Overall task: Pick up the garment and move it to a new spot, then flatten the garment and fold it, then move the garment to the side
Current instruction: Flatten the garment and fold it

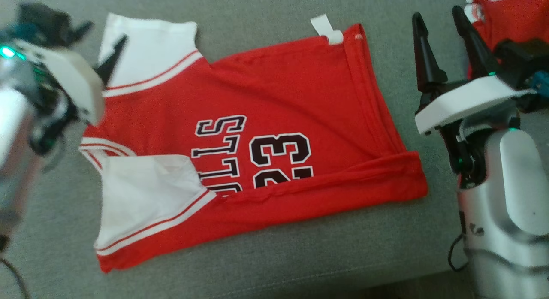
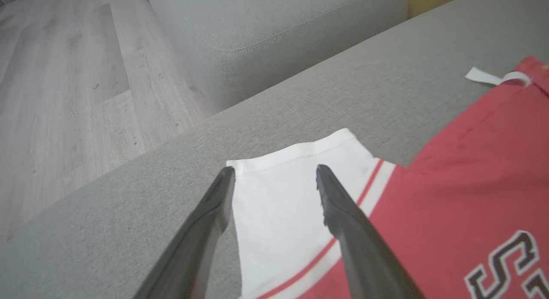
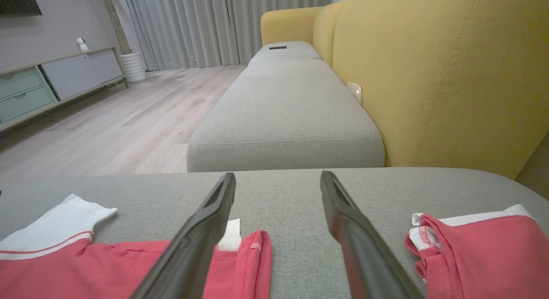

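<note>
A grey woven-fabric sofa seat (image 1: 266, 264) carried a red-and-white printed jersey (image 1: 300, 97) spread flat, with a bunched red garment (image 1: 514, 16) apart at its right.

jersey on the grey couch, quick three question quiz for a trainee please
1. True or false: the left tool is shut on the red jersey.
2. Which edge of the jersey is folded over onto the lettering? A: the edge nearest the robot. B: the far edge. C: none.
3. Which tool stands nearest the second red garment?
Key: 1 false, both fingers stand apart over the white sleeve; 2 A; 3 right tool.
</note>
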Motion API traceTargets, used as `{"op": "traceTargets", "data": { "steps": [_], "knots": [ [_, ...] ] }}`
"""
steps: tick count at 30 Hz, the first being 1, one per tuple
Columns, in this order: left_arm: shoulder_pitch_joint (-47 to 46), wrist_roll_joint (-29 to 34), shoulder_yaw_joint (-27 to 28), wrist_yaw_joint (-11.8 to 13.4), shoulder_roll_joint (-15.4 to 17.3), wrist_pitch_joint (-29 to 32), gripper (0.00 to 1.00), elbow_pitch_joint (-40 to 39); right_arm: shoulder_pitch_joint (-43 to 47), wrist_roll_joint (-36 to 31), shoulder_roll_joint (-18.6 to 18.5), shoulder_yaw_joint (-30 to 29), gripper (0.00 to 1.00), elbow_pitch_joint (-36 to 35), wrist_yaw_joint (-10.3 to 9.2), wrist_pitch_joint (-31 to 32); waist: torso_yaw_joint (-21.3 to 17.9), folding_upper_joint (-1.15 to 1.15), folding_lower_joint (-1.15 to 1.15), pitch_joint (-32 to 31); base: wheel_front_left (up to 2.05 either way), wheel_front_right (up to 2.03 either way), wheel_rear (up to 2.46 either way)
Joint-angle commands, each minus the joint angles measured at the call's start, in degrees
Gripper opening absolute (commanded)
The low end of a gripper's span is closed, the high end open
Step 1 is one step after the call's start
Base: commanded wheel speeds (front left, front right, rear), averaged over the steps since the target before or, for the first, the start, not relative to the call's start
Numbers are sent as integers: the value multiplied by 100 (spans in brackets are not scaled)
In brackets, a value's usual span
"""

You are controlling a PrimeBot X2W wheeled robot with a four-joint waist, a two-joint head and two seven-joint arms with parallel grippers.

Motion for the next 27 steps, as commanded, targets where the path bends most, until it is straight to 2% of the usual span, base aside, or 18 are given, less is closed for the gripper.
{"op": "traceTargets", "data": {
  "steps": [1,4,10,16,23,26,27],
  "knots": [
    [-539,-190,91,10,472,35,100,-53,-225,29,-7,151,100,-196,24,-14,-243,0,-2,373,0,0,0],
    [-1040,-540,-361,9,757,167,100,282,-324,110,-7,275,100,-171,24,-54,-360,0,-2,574,0,0,0],
    [-1829,-740,-955,9,1024,310,100,1216,-418,284,-7,568,100,-235,24,-131,-596,0,-2,915,0,0,0],
    [-2224,-947,-1414,8,1069,345,100,1804,-502,325,-7,612,100,-218,24,-182,-812,0,-2,1119,0,0,0],
    [-2416,-1357,-1904,8,1083,397,100,2037,-584,212,-7,529,100,-199,24,-166,-904,0,-2,1194,0,0,0],
    [-2410,-1640,-2109,8,1040,599,100,2061,-643,157,-7,453,100,-206,24,-129,-896,0,-2,1193,0,0,0],
    [-2409,-1754,-2177,8,1029,688,47,2032,-667,148,-7,422,100,-208,24,-112,-886,0,-2,1192,0,0,0]
  ]
}}
